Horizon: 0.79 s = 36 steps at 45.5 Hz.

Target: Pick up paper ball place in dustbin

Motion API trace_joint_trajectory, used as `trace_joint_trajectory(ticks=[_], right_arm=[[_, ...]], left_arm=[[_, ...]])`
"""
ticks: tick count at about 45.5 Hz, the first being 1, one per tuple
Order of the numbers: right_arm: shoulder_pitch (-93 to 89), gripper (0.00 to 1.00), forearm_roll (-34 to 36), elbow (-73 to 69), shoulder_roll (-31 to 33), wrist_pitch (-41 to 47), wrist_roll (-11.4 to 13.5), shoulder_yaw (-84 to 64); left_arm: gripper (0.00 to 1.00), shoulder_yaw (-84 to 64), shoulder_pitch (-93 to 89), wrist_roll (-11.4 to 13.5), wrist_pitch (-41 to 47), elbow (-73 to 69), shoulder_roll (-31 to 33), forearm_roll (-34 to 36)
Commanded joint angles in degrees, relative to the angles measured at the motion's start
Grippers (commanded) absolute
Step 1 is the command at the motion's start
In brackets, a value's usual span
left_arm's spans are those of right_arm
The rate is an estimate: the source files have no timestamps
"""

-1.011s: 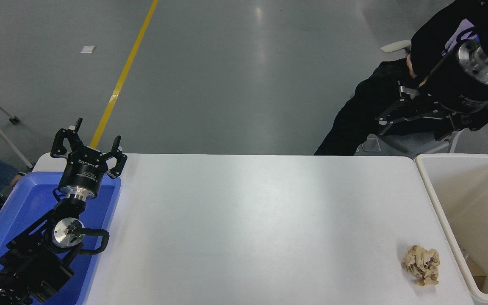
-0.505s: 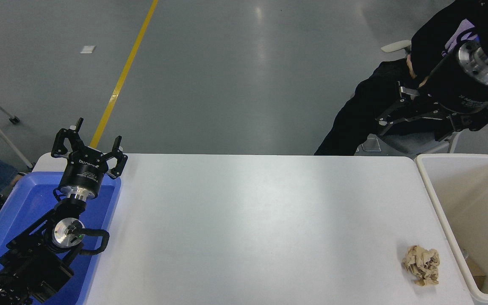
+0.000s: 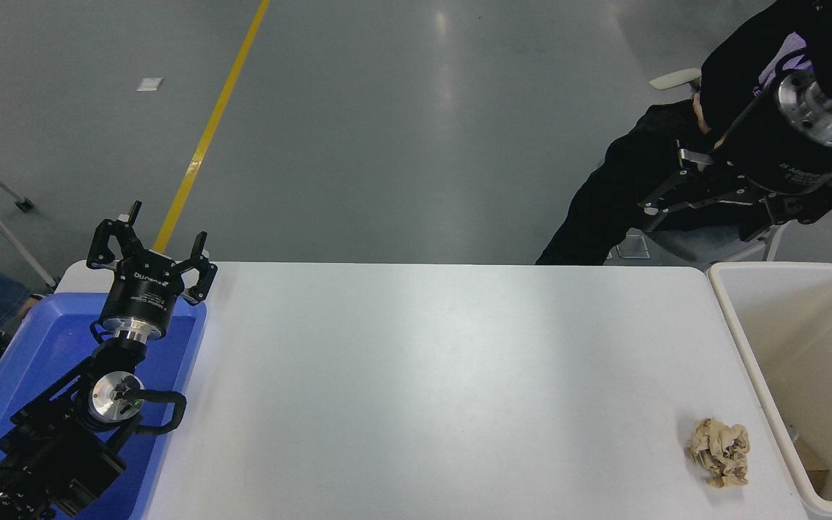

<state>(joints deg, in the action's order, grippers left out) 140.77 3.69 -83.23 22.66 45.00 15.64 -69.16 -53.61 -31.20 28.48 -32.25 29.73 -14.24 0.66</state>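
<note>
Large cream-white plastic dustbin (image 3: 748, 347) cut off by right and bottom edges. Shallow blue plastic tray (image 3: 33, 339) partly hidden under left arm, cut off at left.

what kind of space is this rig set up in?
Probably a lab or industrial test hall rather than a home: bare polished grey concrete floor with a yellow lane line, a plain white table holding the paper ball and the blue tray, and a person seated at the far side.
</note>
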Motion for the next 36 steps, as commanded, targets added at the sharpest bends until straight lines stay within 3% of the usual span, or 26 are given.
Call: trace_joint_trajectory(ticks=[1,19,30,36], right_arm=[[-0.23,1.00,0.00,0.00,0.10,0.00,0.00,0.25],[-2.86,1.00,0.44,-0.09,1.59,0.00,0.00,-1.51],[-22.71,1.00,-2.63,11.85,3.88,0.00,0.00,-0.72],[-27.65,1.00,-6.76,14.41,5.72,-13.52,0.00,-1.51]], left_arm=[[0.98,0.00,0.00,-0.01,-0.01,-0.03,0.00,-0.13],[0.98,0.00,0.00,0.08,-0.01,-0.03,0.00,-0.22],[0.98,0.00,0.09,0.08,-0.01,-0.03,-0.09,-0.22],[0.98,0.00,0.09,0.17,-0.01,-0.03,-0.09,-0.22]])
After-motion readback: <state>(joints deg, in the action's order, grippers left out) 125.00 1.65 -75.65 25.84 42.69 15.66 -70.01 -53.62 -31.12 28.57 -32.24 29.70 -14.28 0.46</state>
